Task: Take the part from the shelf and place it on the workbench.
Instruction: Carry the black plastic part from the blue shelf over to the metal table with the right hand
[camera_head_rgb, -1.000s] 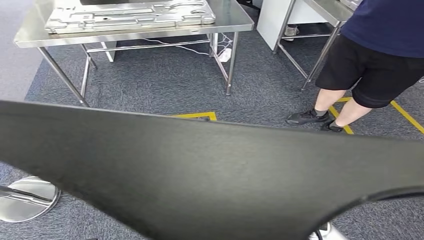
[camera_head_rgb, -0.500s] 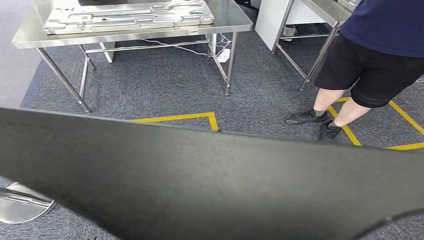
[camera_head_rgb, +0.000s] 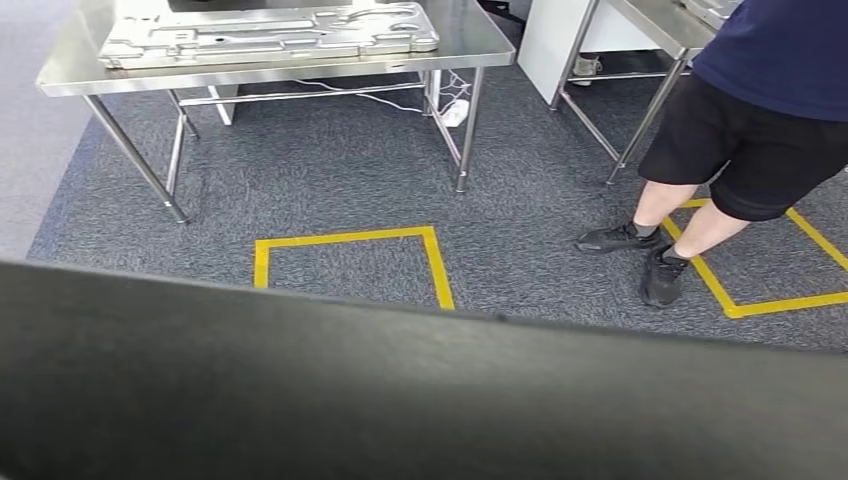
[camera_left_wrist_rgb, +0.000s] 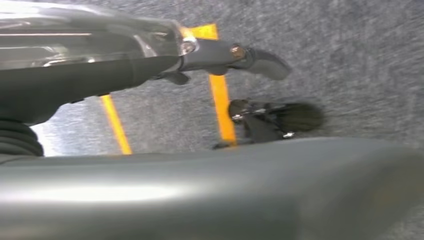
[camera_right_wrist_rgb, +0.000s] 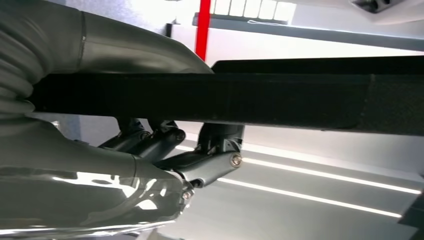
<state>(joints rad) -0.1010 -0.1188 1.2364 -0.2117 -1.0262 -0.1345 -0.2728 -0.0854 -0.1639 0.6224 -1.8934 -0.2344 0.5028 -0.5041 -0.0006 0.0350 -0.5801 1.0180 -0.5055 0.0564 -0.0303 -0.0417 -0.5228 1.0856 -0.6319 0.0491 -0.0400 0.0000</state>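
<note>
Head view: black part (camera_head_rgb: 400, 400) carried; right hand (camera_right_wrist_rgb: 165, 150) grips it, left hand (camera_left_wrist_rgb: 150, 65) unclear.

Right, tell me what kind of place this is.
Most likely a factory or workshop floor: stainless steel workbenches, one holding a stamped metal panel, and yellow tape squares marking positions on grey carpet.

Ahead of my hands I see a steel table (camera_head_rgb: 470, 38) with a flat stamped metal panel (camera_head_rgb: 270, 30) lying on it. The floor (camera_head_rgb: 330, 170) is grey carpet, with a yellow tape square (camera_head_rgb: 350, 262) marked between me and the table.
</note>
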